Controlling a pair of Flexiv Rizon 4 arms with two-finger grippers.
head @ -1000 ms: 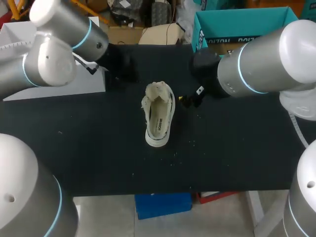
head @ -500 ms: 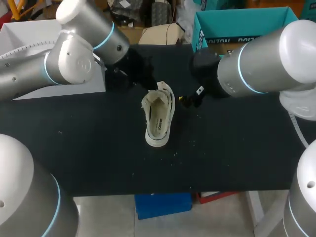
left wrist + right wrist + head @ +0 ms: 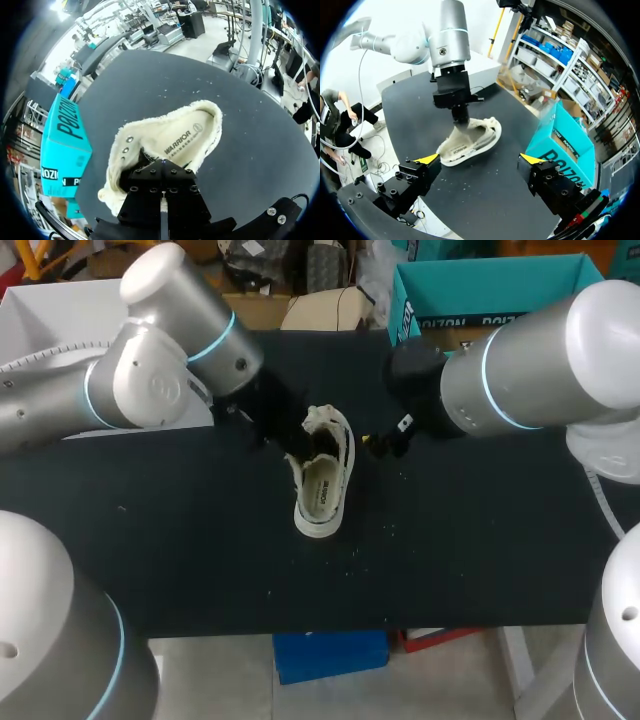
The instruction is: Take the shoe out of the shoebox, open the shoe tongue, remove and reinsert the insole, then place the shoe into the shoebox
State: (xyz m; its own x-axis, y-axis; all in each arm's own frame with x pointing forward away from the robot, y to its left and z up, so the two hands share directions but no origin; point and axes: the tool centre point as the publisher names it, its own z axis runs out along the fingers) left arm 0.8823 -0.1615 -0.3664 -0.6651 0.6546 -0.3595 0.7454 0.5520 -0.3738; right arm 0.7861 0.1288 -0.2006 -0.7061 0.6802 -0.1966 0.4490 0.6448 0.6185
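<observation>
- The left gripper sinks into the shoe, and its lower end is out of sight there.
- The shoebox is just inside the head view's top edge, with one corner behind the right arm.

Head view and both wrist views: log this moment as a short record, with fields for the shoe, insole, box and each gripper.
shoe: out of the box, standing on its sole mid-table
insole: lying inside the shoe
box: teal, open-topped, at the table's far edge, apart from the shoe
left gripper: pointing down into the shoe's opening at the tongue end
right gripper: open, empty, beside the shoe, not touching it
</observation>
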